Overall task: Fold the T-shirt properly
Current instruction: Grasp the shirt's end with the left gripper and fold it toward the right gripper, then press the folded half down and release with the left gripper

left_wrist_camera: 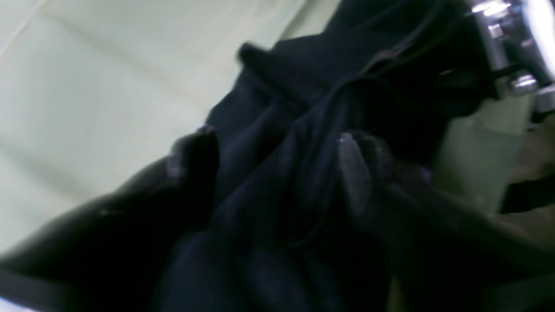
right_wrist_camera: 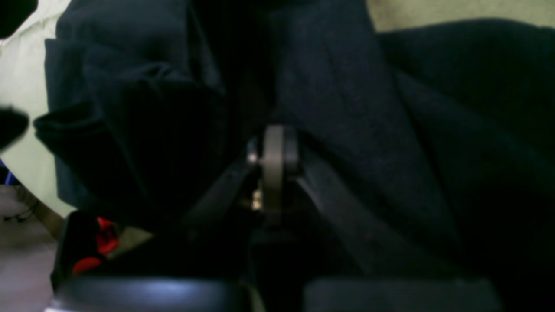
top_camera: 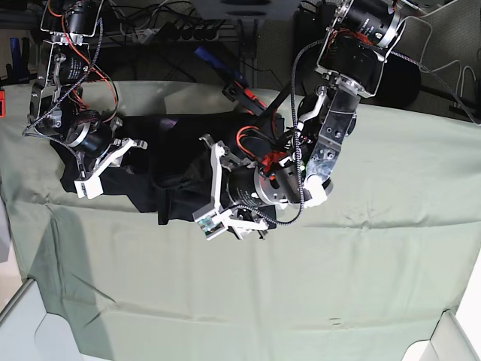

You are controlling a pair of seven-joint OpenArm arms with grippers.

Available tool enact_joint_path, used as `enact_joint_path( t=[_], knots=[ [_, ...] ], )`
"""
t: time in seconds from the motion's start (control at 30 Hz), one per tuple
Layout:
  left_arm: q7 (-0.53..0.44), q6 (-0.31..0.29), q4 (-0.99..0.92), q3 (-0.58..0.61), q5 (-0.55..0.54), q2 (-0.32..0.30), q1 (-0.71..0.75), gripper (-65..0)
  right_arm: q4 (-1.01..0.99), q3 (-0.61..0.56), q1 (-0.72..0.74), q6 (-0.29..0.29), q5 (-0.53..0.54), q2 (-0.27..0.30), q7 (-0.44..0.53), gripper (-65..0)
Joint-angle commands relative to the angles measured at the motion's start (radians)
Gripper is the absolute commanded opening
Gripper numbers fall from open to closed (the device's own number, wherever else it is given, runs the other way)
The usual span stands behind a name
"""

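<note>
The black T-shirt [top_camera: 180,131] lies bunched on the left half of the table. In the left wrist view, folds of the T-shirt [left_wrist_camera: 282,173] run between my two dark fingertips, and my left gripper [left_wrist_camera: 277,160] is open around them. In the base view the left gripper [top_camera: 178,184] points left into the cloth's middle. My right gripper [right_wrist_camera: 274,134] is shut, and creases of the T-shirt [right_wrist_camera: 347,108] gather at its tip. In the base view the right gripper [top_camera: 120,174] sits at the shirt's left end.
A pale green cloth sheet [top_camera: 316,286] covers the table. A round black disc [top_camera: 409,79] and loose cables lie beyond the far edge. White bins stand at the near left corner [top_camera: 19,327] and near right corner [top_camera: 451,342].
</note>
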Motion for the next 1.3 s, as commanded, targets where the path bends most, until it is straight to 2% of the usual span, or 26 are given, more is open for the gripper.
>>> enact_joint_path(
  t=[0.0, 0.07, 0.1, 0.13, 0.27, 0.53, 0.7, 0.87, 1.07, 1.27],
  knots=[
    [-0.017, 0.016, 0.015, -0.010, 0.011, 0.006, -0.018, -37.5, 0.019, 0.006, 0.013, 0.049, 0.017, 0.013, 0.016, -65.0],
    [-0.017, 0.017, 0.015, -0.027, 0.032, 0.006, -0.018, -56.9, 0.019, 0.006, 0.013, 0.050, 0.020, 0.013, 0.016, -65.0],
    [-0.010, 0.016, 0.015, -0.035, 0.026, 0.006, -0.018, -63.2, 0.019, 0.006, 0.013, 0.049, 0.020, 0.013, 0.016, -65.0],
    [-0.002, 0.016, 0.015, -0.038, 0.018, 0.006, -0.018, -65.0, 0.019, 0.006, 0.013, 0.049, 0.020, 0.013, 0.017, -65.0],
    [0.015, -0.020, 0.015, -0.038, 0.025, 0.006, -0.004, -65.0, 0.019, 0.007, 0.013, 0.050, 0.019, 0.013, 0.016, -65.0],
    [0.004, -0.020, 0.011, -0.038, 0.045, 0.006, 0.069, -65.0, 0.019, 0.007, 0.019, 0.049, 0.020, 0.013, 0.016, -65.0],
    [-0.012, -0.019, 0.011, -0.032, -0.008, 0.010, 0.124, -65.0, 0.019, 0.007, 0.024, 0.050, 0.026, 0.013, 0.016, -65.0],
    [-0.020, -0.099, 0.011, 0.050, -0.088, 0.018, 0.130, -65.0, 0.019, 0.007, 0.044, 0.050, 0.027, 0.013, 0.016, -65.0],
    [-0.023, -0.099, 0.011, 0.214, -0.069, 0.051, 0.119, -65.0, 0.019, 0.006, 0.052, 0.050, 0.027, 0.013, 0.016, -65.0],
    [-0.018, -0.099, 0.012, 0.190, -0.053, 0.061, 0.075, -65.0, 0.032, 0.056, 0.079, 0.050, 0.043, 0.016, 0.011, -65.0]
  ],
)
